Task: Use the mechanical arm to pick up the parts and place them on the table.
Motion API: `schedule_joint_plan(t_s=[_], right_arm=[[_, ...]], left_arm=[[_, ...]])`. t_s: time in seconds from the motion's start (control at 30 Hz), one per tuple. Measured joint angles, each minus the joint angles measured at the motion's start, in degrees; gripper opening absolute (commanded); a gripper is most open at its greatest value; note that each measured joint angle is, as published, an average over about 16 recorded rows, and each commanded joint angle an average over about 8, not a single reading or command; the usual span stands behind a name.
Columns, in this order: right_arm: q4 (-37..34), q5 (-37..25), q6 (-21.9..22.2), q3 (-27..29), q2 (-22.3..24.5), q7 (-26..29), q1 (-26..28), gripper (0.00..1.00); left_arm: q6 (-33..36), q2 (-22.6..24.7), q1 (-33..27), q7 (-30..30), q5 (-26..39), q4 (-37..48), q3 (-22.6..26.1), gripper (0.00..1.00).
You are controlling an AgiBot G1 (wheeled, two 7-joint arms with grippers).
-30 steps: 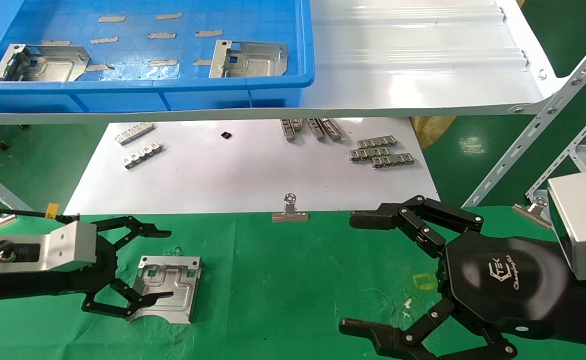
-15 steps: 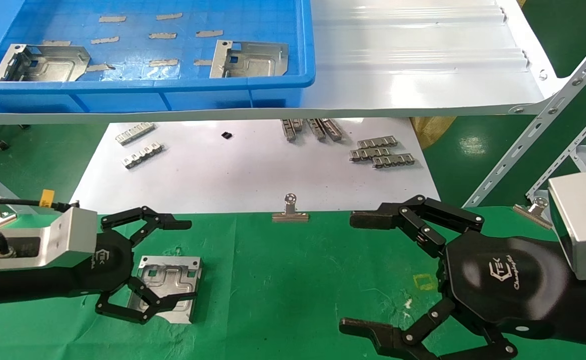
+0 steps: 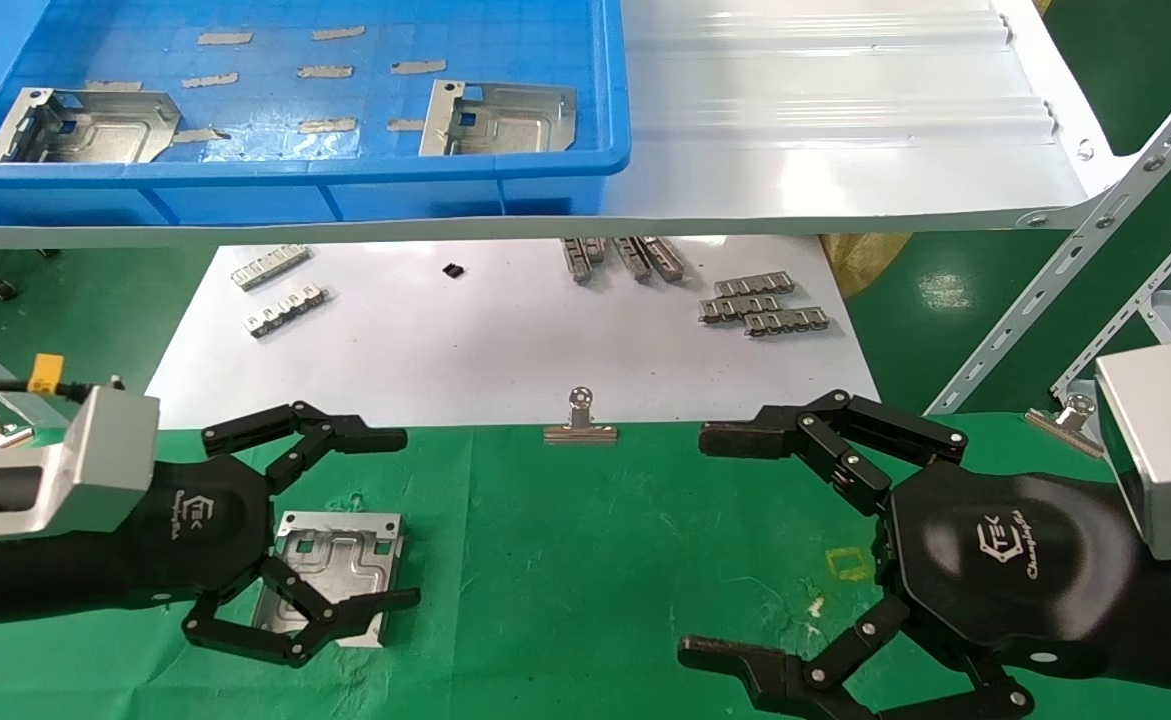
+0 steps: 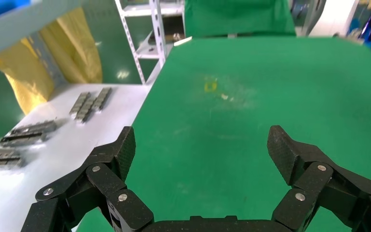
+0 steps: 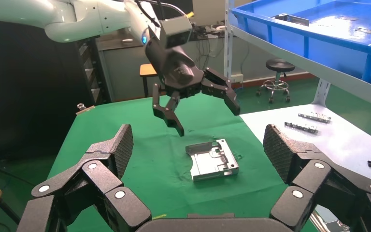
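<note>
One shiny stamped metal part (image 3: 340, 570) lies flat on the green table (image 3: 565, 560) at the left. My left gripper (image 3: 400, 520) hovers over it, open and empty, one finger crossing the part's near edge in the head view. The right wrist view shows that part (image 5: 215, 159) on the cloth with the left gripper (image 5: 206, 120) raised clear above it. Two more parts (image 3: 95, 125) (image 3: 500, 118) rest in the blue bin (image 3: 285, 180). My right gripper (image 3: 700, 545) is parked open over the table's right side. The left wrist view shows its own open gripper (image 4: 203, 145) over bare cloth.
Behind the cloth lies a white sheet (image 3: 505, 350) with small toothed strips (image 3: 760, 305) and a binder clip (image 3: 579, 420) on its edge. The blue bin stands on a glossy white shelf (image 3: 825, 130) overhead. Slotted white rack posts (image 3: 1075, 240) rise at the right.
My left gripper has lifted off the part and shifted slightly right, still open. The part stays where it lay on the cloth. The right arm has not moved.
</note>
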Motion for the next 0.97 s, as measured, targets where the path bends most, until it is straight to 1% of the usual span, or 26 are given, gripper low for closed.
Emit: schedule_joint_plan(t_s=[0.73, 0.97], right_arm=[[0.0, 0.01, 0.01, -0.02, 0.01, -0.01, 0.0, 1.0], [0.0, 0.01, 0.01, -0.02, 0.01, -0.01, 0.0, 1.0]], left_arm=[[1.52, -1.25, 9.2, -13.6, -5.29, -12.2, -13.13, 1.0], [1.76, -1.43, 10.58, -15.63, -6.08, -14.02, -15.09, 1.0]])
